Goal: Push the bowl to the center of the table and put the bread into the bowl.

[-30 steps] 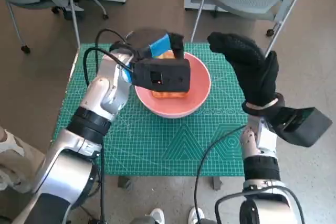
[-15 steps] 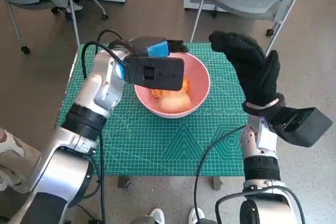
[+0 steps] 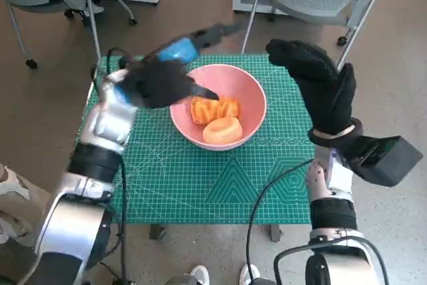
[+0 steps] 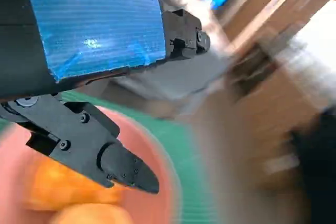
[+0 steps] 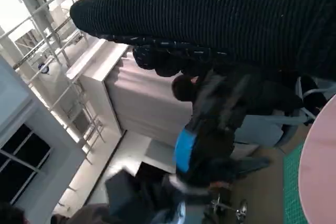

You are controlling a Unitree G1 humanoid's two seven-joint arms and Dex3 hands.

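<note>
The pink bowl (image 3: 238,85) stands on the green mat (image 3: 200,181) at the table's middle back. Bread (image 3: 213,109) lies inside it: an orange ridged piece and a rounder bun (image 3: 222,129) in front. My left hand (image 3: 165,79), blurred, hovers over the bowl's left rim and holds nothing. In the left wrist view its black fingers (image 4: 107,157) spread above the bowl (image 4: 157,150) and bread (image 4: 63,190). My gloved right hand (image 3: 321,88) is raised upright to the right of the bowl, empty. The right wrist view shows the glove (image 5: 220,14) and the blurred left hand (image 5: 207,135).
Chairs stand behind the table, their legs (image 3: 93,28) near its back edge. A black cable (image 3: 267,195) loops over the mat's front right. A person's clothing (image 3: 10,195) shows at the left edge. Bare mat lies in front of the bowl.
My left hand has lifted off the bread and swung left and back from over the bowl, which now shows both bread pieces. The right hand has stayed still.
</note>
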